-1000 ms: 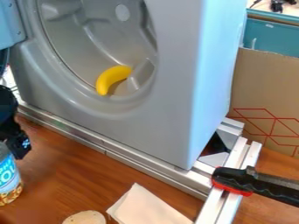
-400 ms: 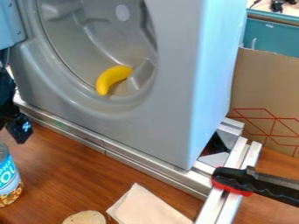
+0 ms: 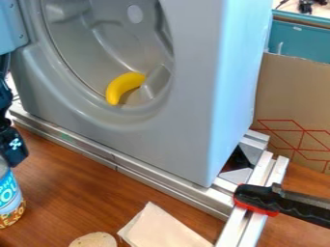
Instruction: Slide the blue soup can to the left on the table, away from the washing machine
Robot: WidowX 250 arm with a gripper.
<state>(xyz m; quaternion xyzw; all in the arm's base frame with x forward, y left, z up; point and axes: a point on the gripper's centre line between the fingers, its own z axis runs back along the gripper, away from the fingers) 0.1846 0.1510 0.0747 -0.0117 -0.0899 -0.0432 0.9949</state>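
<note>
Hanging near a cylindrical can [image 3: 10, 198], black gripper [image 3: 14, 148], spread or closed unclear, smooth curved banana [image 3: 121, 87], wood-grained table [image 3: 77, 185]

Large letters [image 3: 7, 194] on can [image 3: 11, 208] (partly cut off)

Beside the gripper [image 3: 13, 153], smooth, plastic-looking material is being shown by the grey housing [image 3: 187, 135], satiny metal by the rail [image 3: 148, 176], wood grain by the tabletop [image 3: 71, 188].

Black arm [image 3: 5, 96], black gripper [image 3: 13, 155] — pale, seemingly patterned marking [image 3: 15, 143].
</note>
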